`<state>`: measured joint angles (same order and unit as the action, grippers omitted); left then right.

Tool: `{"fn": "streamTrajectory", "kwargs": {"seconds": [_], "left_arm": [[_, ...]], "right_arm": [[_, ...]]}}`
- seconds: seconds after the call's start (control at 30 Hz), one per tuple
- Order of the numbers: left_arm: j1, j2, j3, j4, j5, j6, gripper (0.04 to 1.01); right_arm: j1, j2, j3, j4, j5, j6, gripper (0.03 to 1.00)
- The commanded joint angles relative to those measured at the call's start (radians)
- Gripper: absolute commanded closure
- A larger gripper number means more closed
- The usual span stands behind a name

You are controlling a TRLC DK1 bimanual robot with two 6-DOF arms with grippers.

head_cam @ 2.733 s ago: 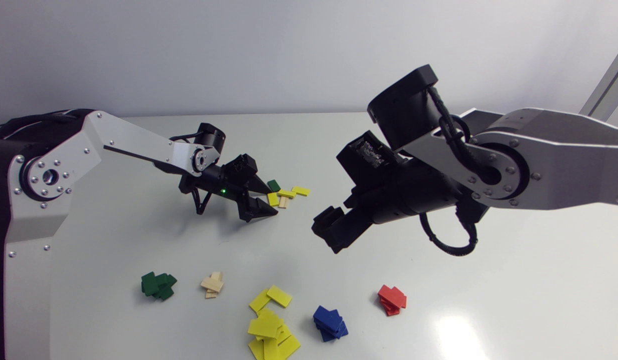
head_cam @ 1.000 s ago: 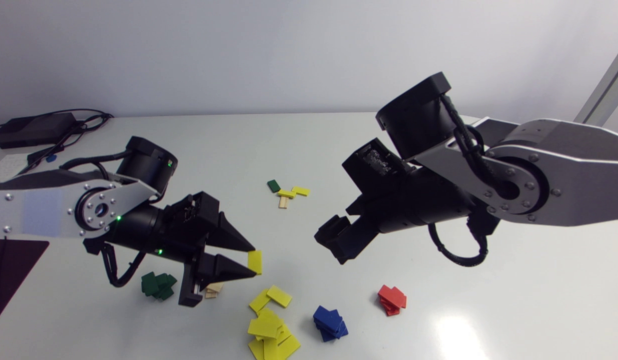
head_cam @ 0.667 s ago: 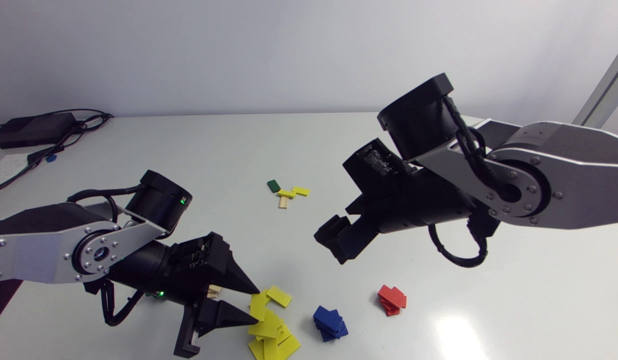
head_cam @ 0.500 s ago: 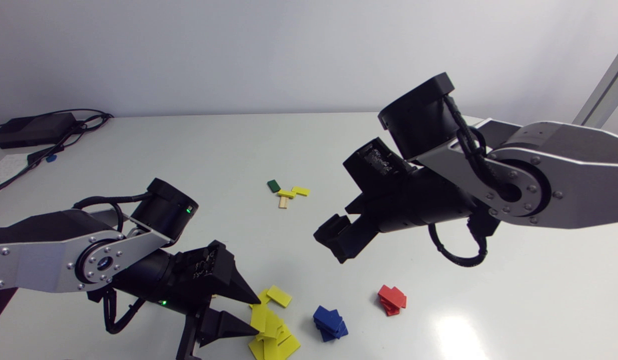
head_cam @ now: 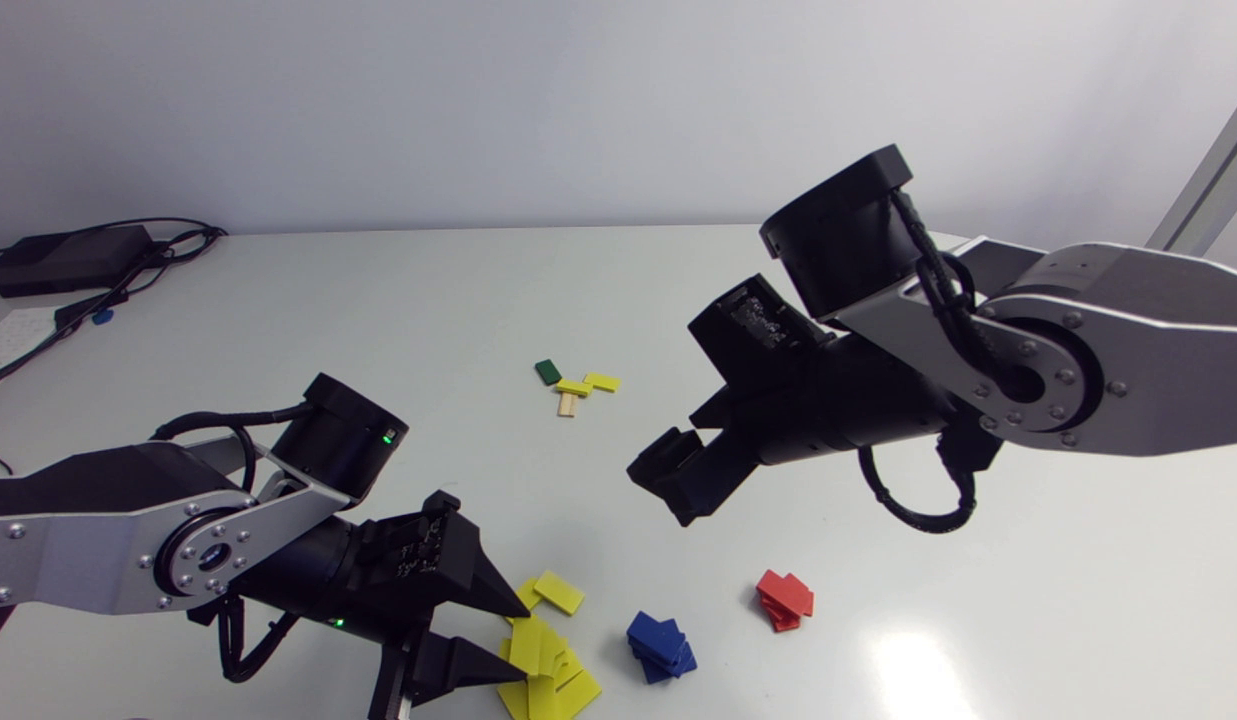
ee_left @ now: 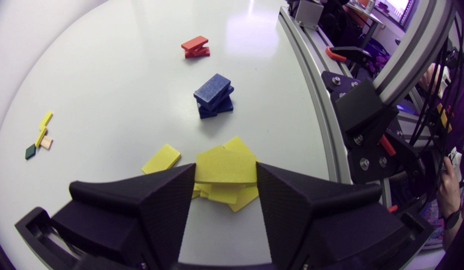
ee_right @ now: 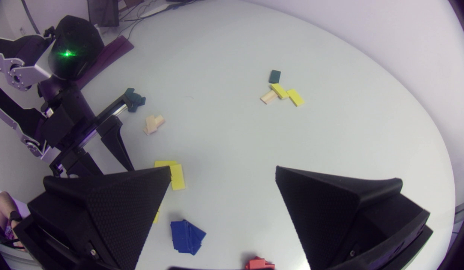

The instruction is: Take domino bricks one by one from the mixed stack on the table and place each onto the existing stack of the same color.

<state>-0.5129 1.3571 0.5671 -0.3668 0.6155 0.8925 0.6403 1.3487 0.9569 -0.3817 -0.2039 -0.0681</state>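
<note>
Being held between both fingertips of the left pincer [ee_left: 225, 165] is a yellow brick [ee_left: 225, 171], and it is poised right over the yellow stack [ee_left: 221, 194] at the near edge of the worktop [head_cam: 678, 300]; whether it is touching the bricks beneath cannot be told. One loose yellow brick [ee_left: 161, 159] is seen just beside that stack. Ahead of the pincer the blue stack [ee_left: 213, 95] is found, with the red stack [ee_left: 195, 47] beyond it. Well apart, mid-worktop, the mixed stack [head_cam: 575, 385] is spread low: green, yellow and pale wood pieces. Above the worktop the right pincer [ee_right: 223, 168] is held with its fingers spread wide apart.
</note>
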Motion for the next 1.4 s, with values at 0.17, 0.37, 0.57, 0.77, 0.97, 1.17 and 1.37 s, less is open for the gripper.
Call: {"fn": "streamTrajectory", "kwargs": {"seconds": [0.17,0.37,0.57,0.77,0.97,1.17,1.37], "left_arm": [[-0.007,0.059,-0.021,0.045,-0.011,-0.015,0.749],[-0.010,0.060,-0.027,0.045,-0.013,-0.017,0.541],[-0.016,0.010,-0.027,0.037,-0.013,-0.040,0.354],[-0.033,0.002,-0.027,0.035,-0.013,-0.056,0.344],[-0.033,-0.019,-0.012,0.031,-0.014,-0.072,0.311],[-0.001,-0.090,0.039,-0.032,-0.014,-0.081,0.225],[0.102,-0.116,0.132,-0.044,-0.019,-0.148,0.169]], "right_arm": [[-0.013,-0.017,-0.029,0.007,-0.009,-0.007,0.059],[-0.013,-0.019,-0.029,0.009,-0.011,-0.007,0.059],[-0.013,-0.017,-0.026,0.009,-0.012,-0.009,0.059],[-0.014,-0.025,-0.030,0.007,-0.012,-0.009,0.059],[-0.014,-0.029,-0.030,0.007,-0.014,-0.010,0.059],[-0.014,-0.033,-0.032,0.006,-0.014,-0.012,0.059],[-0.014,-0.039,-0.035,0.004,-0.015,-0.015,0.059]]}}
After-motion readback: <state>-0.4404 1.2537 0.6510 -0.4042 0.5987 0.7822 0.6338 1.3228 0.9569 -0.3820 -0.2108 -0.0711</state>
